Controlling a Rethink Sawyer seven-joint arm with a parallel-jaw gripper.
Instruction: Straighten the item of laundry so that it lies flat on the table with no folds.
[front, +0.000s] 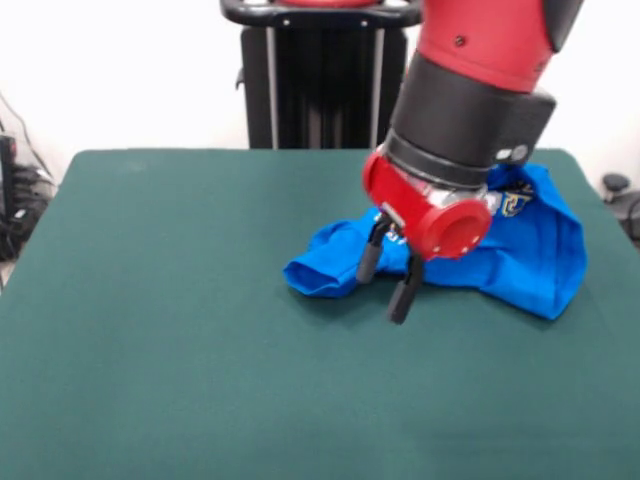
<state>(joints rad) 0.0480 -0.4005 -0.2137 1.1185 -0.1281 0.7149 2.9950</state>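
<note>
**A:** Where was the T-shirt (530, 250) lying?

**B:** It sat bunched on the green table (180, 340), toward the right side as the front camera saw it and closer to the far edge than the near one. It was bright blue and plainly not flat: a rumpled mound with a rolled fold sticking out to its left, and a small patch of white-and-yellow print showing near its top, beside the arm.

**A:** And the gripper (387, 282)?

**B:** It hung at the T-shirt's left end, over that rolled fold. Its two black fingers (404, 295) pointed down and stood apart with a clear gap between them. Nothing was pinched in the gap. One finger overlapped the blue cloth in the picture; whether it actually touched the fabric, I couldn't tell. The other reached down past the fold's edge toward the felt.

**A:** What was above the T-shirt?

**B:** The red-and-black arm (470, 90), coming down from the top of the picture and covering the T-shirt's upper left part.

**A:** The table around it?

**B:** Plain dark green cloth to the left of and in front of the T-shirt.

**A:** And the room?

**B:** Behind the T-shirt, past the table's far edge, stood the black pedestal (320, 80) against a white wall (120, 70). Some dark cables (20, 190) showed far to the left.
</note>
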